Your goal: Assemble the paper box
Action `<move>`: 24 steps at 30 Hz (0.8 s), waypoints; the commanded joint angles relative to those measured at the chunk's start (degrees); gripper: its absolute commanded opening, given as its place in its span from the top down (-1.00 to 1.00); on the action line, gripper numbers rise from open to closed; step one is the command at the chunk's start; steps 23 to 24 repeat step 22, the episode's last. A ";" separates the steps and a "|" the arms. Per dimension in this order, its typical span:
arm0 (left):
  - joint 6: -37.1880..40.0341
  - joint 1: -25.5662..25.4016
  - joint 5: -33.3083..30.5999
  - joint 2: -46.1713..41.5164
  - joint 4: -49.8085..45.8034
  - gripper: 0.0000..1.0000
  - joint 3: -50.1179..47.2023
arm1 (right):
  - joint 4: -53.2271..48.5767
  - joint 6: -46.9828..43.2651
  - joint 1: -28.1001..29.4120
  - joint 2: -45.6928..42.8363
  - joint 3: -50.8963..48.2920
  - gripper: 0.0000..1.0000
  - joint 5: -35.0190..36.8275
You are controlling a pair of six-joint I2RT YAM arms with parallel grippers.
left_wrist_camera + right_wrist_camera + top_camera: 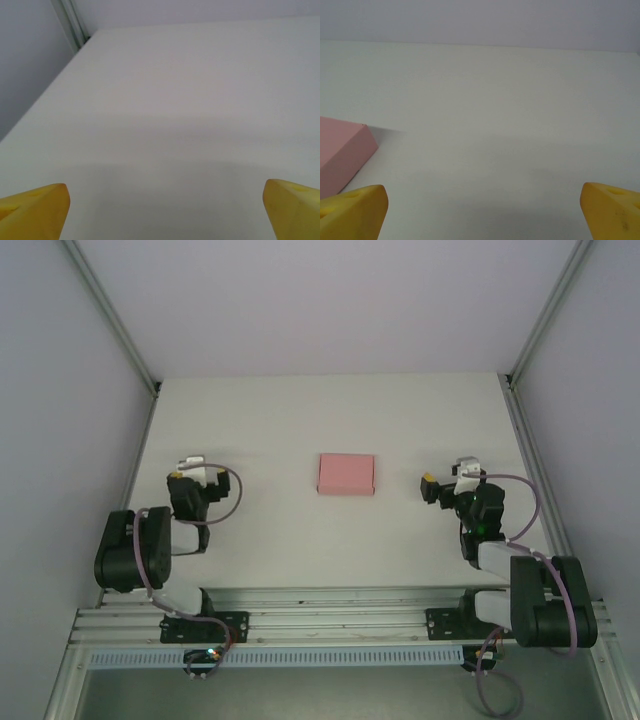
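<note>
The pink box (pixel 346 474) lies flat on the white table (pixel 300 410), about midway between the two arms and well apart from both; from above it reads as a shallow rectangle with a plain, shut top face, so whatever is inside cannot be seen; the left end effector (pixel 185 472) hovers over the table's left side, its yellow fingers (pixel 32 210) spread wide in the left wrist view with only bare table between them; the right end effector (pixel 440 480) sits to the box's right, likewise spread wide and gripping nothing; in the right wrist view one corner of the box (pixel 342 155) shows at the left edge, resting on the table, clear of the near finger (pixel 352 210).
</note>
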 commanded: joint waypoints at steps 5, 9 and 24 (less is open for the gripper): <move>-2.45 0.52 -1.68 -0.50 0.64 -1.00 0.31 | -0.42 0.82 -0.27 -0.28 2.34 -0.99 -1.08; -2.39 0.37 -1.57 -0.46 1.33 -1.00 0.04 | -0.13 0.92 -0.28 0.15 2.55 -0.99 -0.59; -2.84 0.18 -3.53 -0.46 1.42 -1.00 0.02 | 2.26 1.45 -0.21 -0.57 0.92 -0.99 0.73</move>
